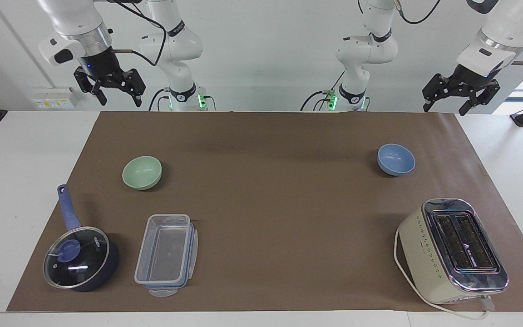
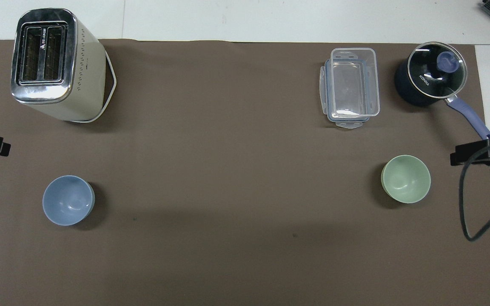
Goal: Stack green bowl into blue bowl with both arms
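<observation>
Facing view: small pale mint-green bowl [image 1: 142, 172] mid-left, periwinkle-blue bowl [image 1: 396, 159] mid-right, well apart, right gripper [image 1: 110, 89] upper left and left gripper [image 1: 460, 93] upper right both raised, fingers apart; overhead view: bowls untouched, so approach pending, each gripper holding still high above the table

- Both arms are showing glossy white, rounded shells, the right arm [image 1: 68, 20] and the left arm [image 1: 500, 27] alike.
- A ribbed silver ring is sitting at each wrist, above a black block.
- The right gripper [image 1: 117, 96] and left gripper [image 1: 446, 105] are showing black, angular two-finger frames.
- Black cables are looping along the upper links.
- The two white bases are glowing green near the table's robot-side edge.
</observation>
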{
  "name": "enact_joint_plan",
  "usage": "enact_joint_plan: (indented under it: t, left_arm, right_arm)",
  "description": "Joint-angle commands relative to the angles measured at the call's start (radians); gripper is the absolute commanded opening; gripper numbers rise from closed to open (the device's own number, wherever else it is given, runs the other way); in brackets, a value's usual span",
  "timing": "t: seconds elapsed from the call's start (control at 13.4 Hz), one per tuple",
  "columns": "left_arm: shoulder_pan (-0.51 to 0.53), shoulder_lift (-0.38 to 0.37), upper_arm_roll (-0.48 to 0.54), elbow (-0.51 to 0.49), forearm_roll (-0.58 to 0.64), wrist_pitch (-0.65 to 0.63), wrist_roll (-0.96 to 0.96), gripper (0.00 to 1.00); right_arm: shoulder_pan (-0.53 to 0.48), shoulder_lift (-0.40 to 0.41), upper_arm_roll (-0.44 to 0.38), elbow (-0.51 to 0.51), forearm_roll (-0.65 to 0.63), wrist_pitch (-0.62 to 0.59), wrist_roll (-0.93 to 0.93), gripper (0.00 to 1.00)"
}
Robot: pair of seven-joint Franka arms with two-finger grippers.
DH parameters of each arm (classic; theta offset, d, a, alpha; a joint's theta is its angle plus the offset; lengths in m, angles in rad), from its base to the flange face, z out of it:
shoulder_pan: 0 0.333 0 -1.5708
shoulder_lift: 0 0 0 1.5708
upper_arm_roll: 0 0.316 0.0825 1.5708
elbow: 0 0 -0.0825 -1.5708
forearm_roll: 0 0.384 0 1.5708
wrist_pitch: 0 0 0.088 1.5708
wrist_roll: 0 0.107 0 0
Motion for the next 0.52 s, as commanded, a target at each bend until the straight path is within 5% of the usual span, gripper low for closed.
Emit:
enact_joint_plan:
  t: [0.0, 0.45]
  left_arm:
    - [0.002, -0.028, -0.003, -0.036, 0.015, -0.004, -0.003, 1.00]
    - [0.002, -0.030, -0.003, -0.039, 0.015, -0.004, 0.002, 1.00]
  right_arm:
    - [-0.010, -0.010, 0.006, 0.002, 0.001, -0.009, 0.005, 1.00]
    - [-0.010, -0.010, 0.006, 0.002, 0.003, -0.009, 0.005, 1.00]
